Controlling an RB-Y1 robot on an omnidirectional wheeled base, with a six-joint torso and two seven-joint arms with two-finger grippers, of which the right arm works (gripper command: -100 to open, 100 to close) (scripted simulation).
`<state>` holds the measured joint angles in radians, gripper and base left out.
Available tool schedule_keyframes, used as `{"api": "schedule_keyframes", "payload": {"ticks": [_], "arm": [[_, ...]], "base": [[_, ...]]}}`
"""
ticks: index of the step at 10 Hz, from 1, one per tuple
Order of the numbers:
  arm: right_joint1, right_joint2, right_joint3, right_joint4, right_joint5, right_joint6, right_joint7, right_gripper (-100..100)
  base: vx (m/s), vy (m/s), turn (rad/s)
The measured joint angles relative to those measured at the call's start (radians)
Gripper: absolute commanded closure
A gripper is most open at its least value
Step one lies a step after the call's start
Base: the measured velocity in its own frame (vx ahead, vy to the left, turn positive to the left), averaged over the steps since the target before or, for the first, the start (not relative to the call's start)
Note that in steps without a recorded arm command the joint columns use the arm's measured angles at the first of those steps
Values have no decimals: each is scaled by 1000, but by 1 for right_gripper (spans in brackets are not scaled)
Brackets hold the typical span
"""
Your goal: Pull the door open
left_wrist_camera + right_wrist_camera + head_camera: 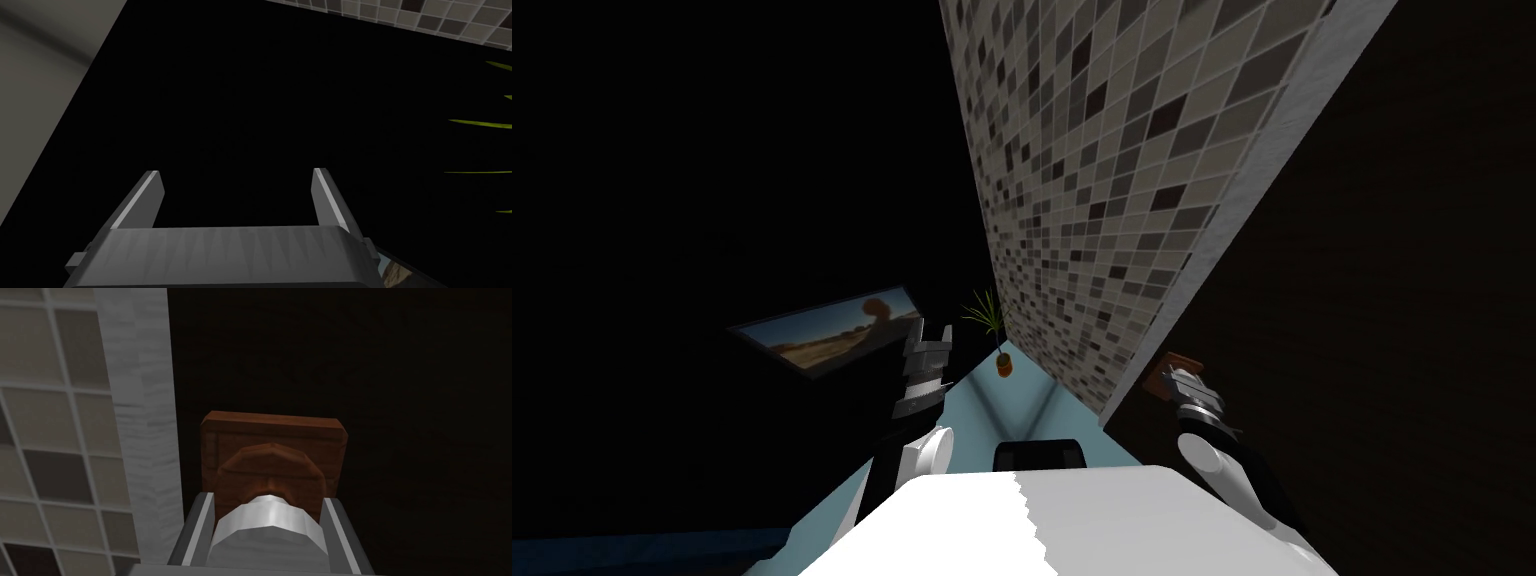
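Right wrist view: door knob (270, 528), pale grey, on a brown rosette (272, 463) and back plate (272, 430), fixed to the dark door (410, 388) just beside the pale door frame (145, 413).
Hazard, slip: the rounded knob is judged liable to be lost from the thin fingers if the pull is begun before the clamp is firm.
Hazard, strain: the grasp may be twisted off if the pull is kept straight while the door swings in an arc.
Working hand: the right gripper (269, 502) is clenched on the knob, both fingers pressed to its sides.
Idle hand: the left gripper (235, 172) is released, fingers wide apart, nothing held or touched.
Location: in the head view the door is found across the right of the frame, the knob low and right of centre.
Progress: no gap is seen at the door frame; the door is judged not yet opened.
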<state>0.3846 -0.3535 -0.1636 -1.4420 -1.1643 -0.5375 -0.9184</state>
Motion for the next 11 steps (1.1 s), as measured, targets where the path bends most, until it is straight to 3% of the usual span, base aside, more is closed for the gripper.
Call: {"api": "schedule_keyframes", "payload": {"ticks": [2, 5, 7, 11], "arm": [[0, -11, 30, -5, 12, 4, -17, 100], [6, -14, 68, -37, 26, 16, -20, 100], [9, -13, 89, -43, 33, 21, -25, 100], [3, -20, 129, -56, 55, 20, -36, 100]], "base": [[-231, 52, 66], [-277, 27, 63], [-137, 13, 48], [-228, -23, 66]]}}
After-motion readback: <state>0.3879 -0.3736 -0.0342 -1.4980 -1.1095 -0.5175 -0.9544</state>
